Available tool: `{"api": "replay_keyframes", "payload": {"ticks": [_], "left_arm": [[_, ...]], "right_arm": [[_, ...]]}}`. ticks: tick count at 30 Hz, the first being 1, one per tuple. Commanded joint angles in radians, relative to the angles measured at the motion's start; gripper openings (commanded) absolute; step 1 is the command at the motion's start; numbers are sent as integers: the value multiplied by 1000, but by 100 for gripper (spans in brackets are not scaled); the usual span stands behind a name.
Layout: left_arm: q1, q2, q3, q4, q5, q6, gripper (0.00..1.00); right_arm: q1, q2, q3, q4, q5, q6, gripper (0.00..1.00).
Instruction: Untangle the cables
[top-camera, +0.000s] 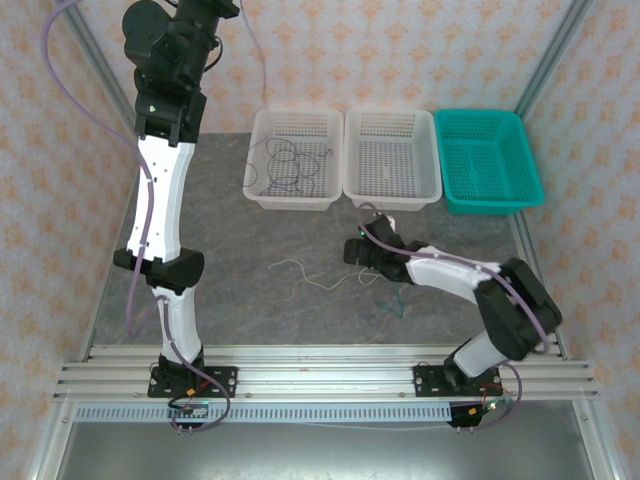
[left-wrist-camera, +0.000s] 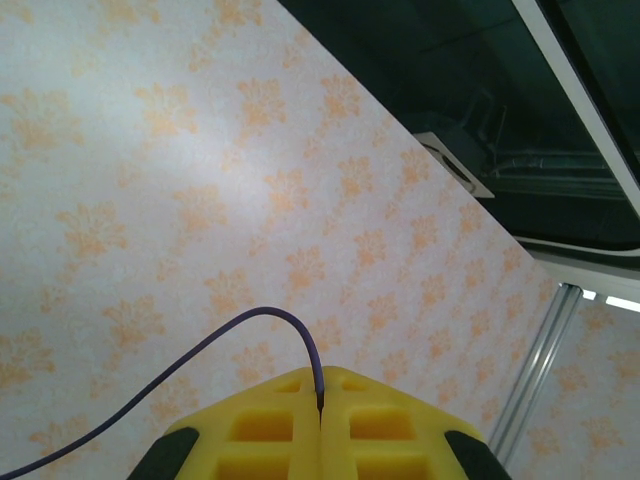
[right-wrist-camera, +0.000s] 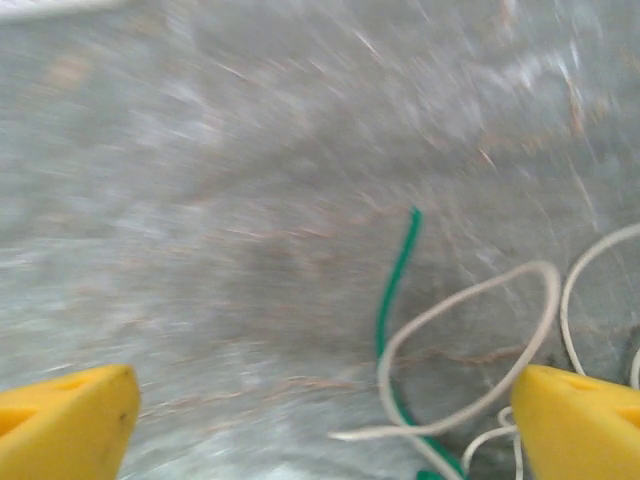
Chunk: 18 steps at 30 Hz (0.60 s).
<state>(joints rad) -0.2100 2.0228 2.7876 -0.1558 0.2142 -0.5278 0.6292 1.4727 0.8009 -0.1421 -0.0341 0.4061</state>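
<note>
My left gripper (left-wrist-camera: 320, 388) is raised high against the patterned wall, its yellow fingers shut on a thin purplish-grey cable (left-wrist-camera: 300, 335) that arcs away to the left. That cable (top-camera: 262, 75) hangs down into the left white basket (top-camera: 262, 198), where it lies in coils (top-camera: 292, 165). My right gripper (top-camera: 353, 250) is low over the grey table, open, with its yellow fingertips (right-wrist-camera: 70, 415) far apart. Between them lie a green cable (right-wrist-camera: 393, 290) and a looped white cable (right-wrist-camera: 470, 300), crossing each other. More of the white cable (top-camera: 300, 268) trails left across the table.
A second white basket (top-camera: 392, 195) and a teal basket (top-camera: 525, 195) stand in a row at the back right. Metal frame posts and patterned walls close in the table. The thick lavender cable (top-camera: 75, 95) runs along the left arm.
</note>
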Motion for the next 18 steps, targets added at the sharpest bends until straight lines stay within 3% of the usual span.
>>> {"api": "replay_keyframes", "payload": {"ticks": [1, 9, 18], "left_arm": [[-15, -32, 0, -40, 78, -48, 0], [-38, -136, -185, 33, 28, 55, 0], [-37, -52, -270, -9, 13, 142, 0]], "right_arm": [[-1, -134, 86, 43, -83, -76, 98], [-2, -123, 321, -2, -227, -155, 95], [-3, -308, 142, -12, -213, -69, 95]]}}
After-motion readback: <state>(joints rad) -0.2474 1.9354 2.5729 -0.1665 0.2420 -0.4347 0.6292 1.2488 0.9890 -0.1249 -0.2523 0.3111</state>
